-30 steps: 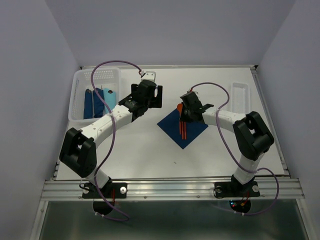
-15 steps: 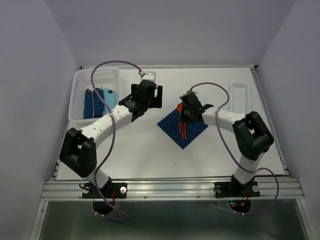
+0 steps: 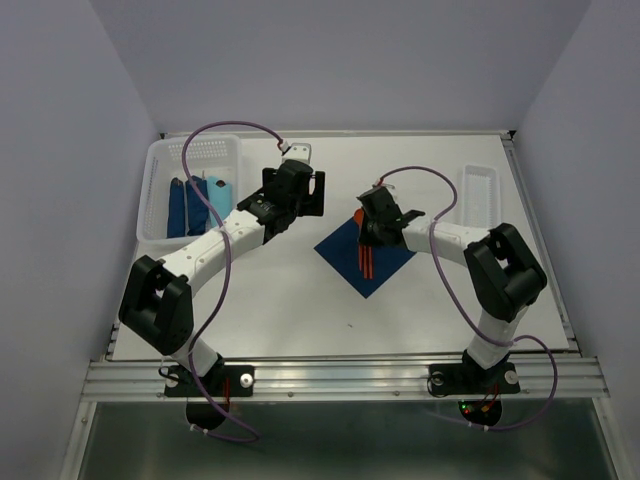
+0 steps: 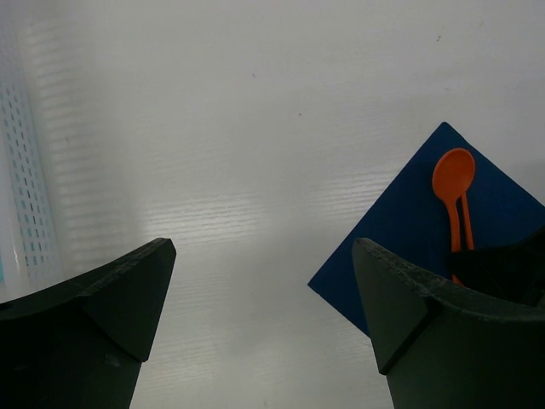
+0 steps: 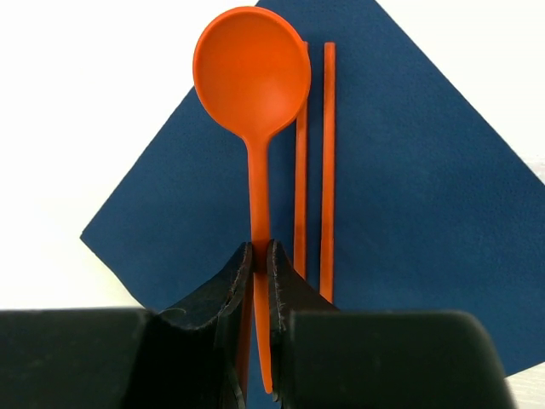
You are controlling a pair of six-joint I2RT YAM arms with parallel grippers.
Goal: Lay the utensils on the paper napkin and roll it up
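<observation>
Almost nothing was seen to change over the last second: the right gripper [image 5: 261,256] was kept pinched narrow on the handle of the spoon [image 5: 252,72], with only a slight shift of that arm noted, and the left gripper [image 4: 262,256] was held wide and empty above the bare table [image 4: 255,102], left of the work. The placing step was therefore judged as nearly finished but not released; rolling was not yet begun. The paper napkin [image 5: 409,187] was found near the middle of the table, a little to the right, turned like a diamond and lying flat. The chopsticks [image 5: 328,153] were laid on it, just right of the spoon and parallel to it. Whether the spoon rested on the paper or hung just above it could not be told. The napkin was read as thin, matte, dark navy paper with crisp edges; the spoon as smooth orange plastic with a round bowl and slim stem; the chopsticks as thin straight orange rods. A white perforated basket [image 3: 195,143] was noted far left, a small clear tray [image 3: 480,195] far right.
</observation>
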